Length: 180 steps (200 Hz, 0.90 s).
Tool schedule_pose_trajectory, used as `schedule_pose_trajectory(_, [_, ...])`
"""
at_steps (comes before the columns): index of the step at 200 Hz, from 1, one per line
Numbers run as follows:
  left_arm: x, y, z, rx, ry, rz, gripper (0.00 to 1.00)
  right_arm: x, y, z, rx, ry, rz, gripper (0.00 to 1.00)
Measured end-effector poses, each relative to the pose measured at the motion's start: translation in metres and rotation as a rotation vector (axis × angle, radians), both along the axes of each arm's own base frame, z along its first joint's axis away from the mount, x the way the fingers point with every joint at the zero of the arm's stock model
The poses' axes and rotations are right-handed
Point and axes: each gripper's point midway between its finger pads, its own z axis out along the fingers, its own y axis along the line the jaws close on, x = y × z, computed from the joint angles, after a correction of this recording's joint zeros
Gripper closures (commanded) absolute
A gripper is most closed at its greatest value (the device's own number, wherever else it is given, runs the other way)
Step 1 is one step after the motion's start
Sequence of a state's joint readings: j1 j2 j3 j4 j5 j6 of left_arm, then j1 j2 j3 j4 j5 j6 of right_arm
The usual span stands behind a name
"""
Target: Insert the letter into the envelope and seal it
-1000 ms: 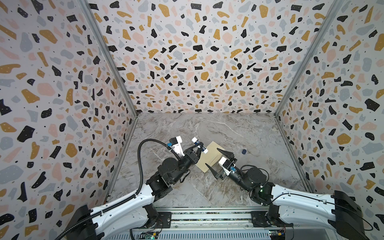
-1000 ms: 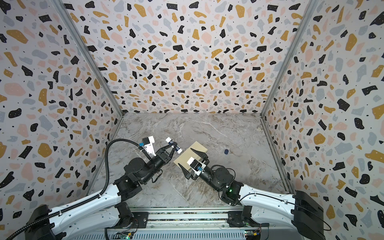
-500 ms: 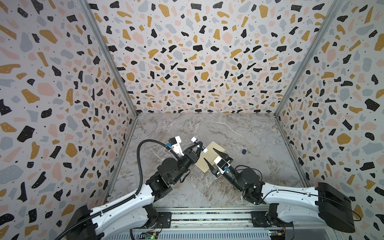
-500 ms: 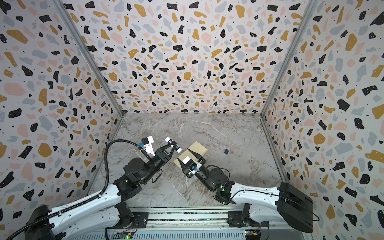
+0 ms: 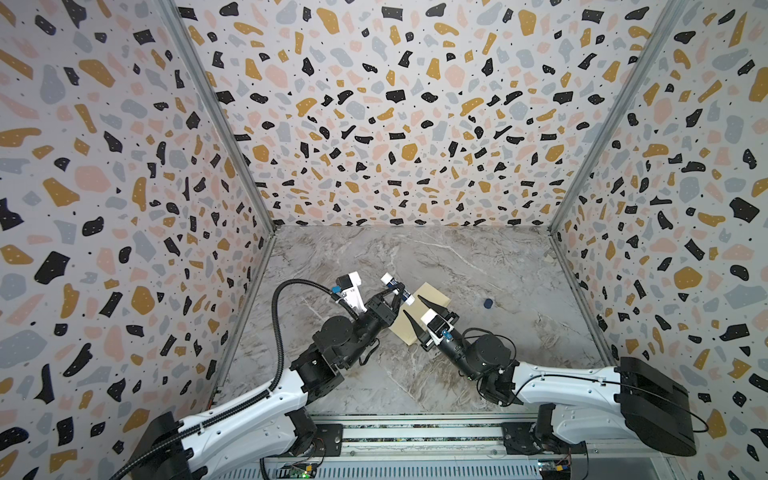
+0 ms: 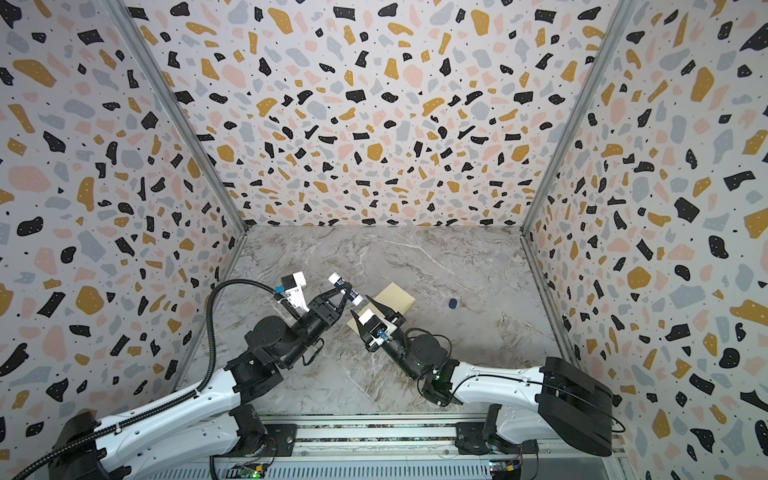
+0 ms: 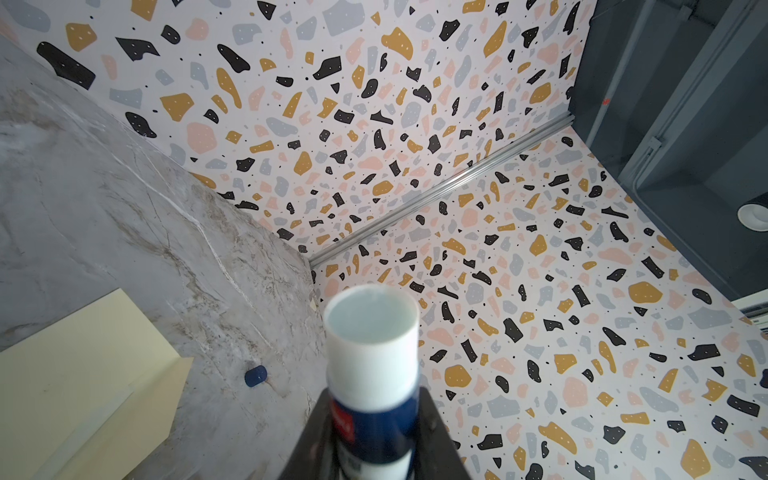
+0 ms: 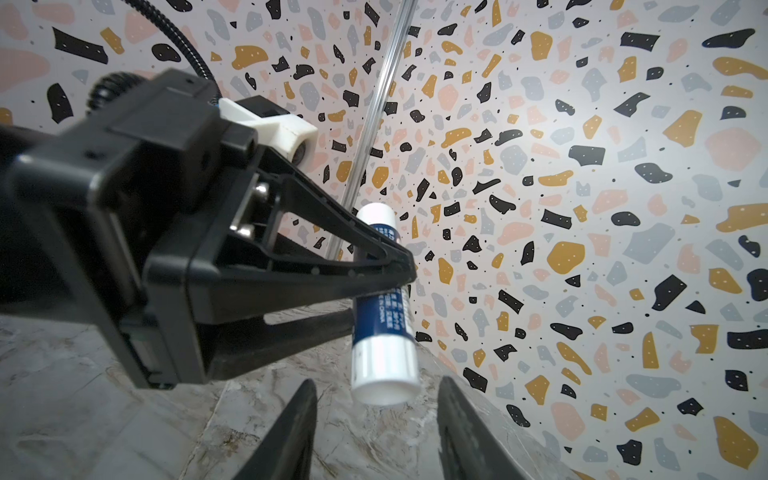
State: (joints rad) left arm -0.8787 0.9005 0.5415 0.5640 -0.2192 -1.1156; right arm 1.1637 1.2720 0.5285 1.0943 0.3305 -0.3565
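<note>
My left gripper (image 5: 397, 288) (image 6: 345, 288) is shut on a blue and white glue stick (image 7: 372, 345) and holds it tilted above the table. In the right wrist view the stick's white end (image 8: 384, 374) hangs between the fingers of my right gripper (image 8: 376, 399), with a gap on each side. My right gripper (image 5: 412, 304) is open. The pale cream-yellow envelope (image 5: 434, 297) (image 6: 397, 296) (image 7: 62, 374) lies flat on the marble table under both grippers. The letter does not show in any view.
A small dark blue cap (image 5: 488, 303) (image 6: 452, 303) (image 7: 254, 376) lies on the table to the right of the envelope. Speckled walls close the table in on the left, back and right. The arms' rail (image 5: 415, 434) runs along the front edge.
My right gripper has moved left to the glue stick's lower end and its jaws have narrowed around it. The left gripper has held still with the stick.
</note>
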Motion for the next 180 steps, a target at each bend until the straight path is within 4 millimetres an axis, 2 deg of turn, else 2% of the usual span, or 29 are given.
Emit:
schedule_pose_trajectory(66, [-0.0006, 0.0007, 0.0013, -0.003, -0.003, 0.000, 1.00, 0.0018, 0.0030, 0.0047, 0.009, -0.008, -0.004, 0.62])
schedule_pose_trajectory(85, [-0.0006, 0.0007, 0.0013, -0.003, -0.003, 0.000, 1.00, 0.0019, 0.0030, 0.0050, 0.009, -0.011, -0.005, 0.68])
schedule_pose_trajectory(122, [-0.0007, 0.0007, 0.0014, -0.003, -0.003, 0.000, 1.00, 0.0026, 0.0026, 0.0056, 0.009, -0.012, -0.010, 0.72])
schedule_pose_trajectory(159, [-0.0008, 0.0008, 0.0016, -0.001, -0.005, 0.000, 1.00, 0.0023, 0.0034, 0.0056, 0.007, -0.012, -0.007, 0.83])
schedule_pose_trajectory(180, [-0.0005, 0.0013, 0.0027, -0.002, -0.011, 0.002, 1.00, 0.0029, 0.0050, 0.0068, 0.007, -0.005, -0.004, 0.85])
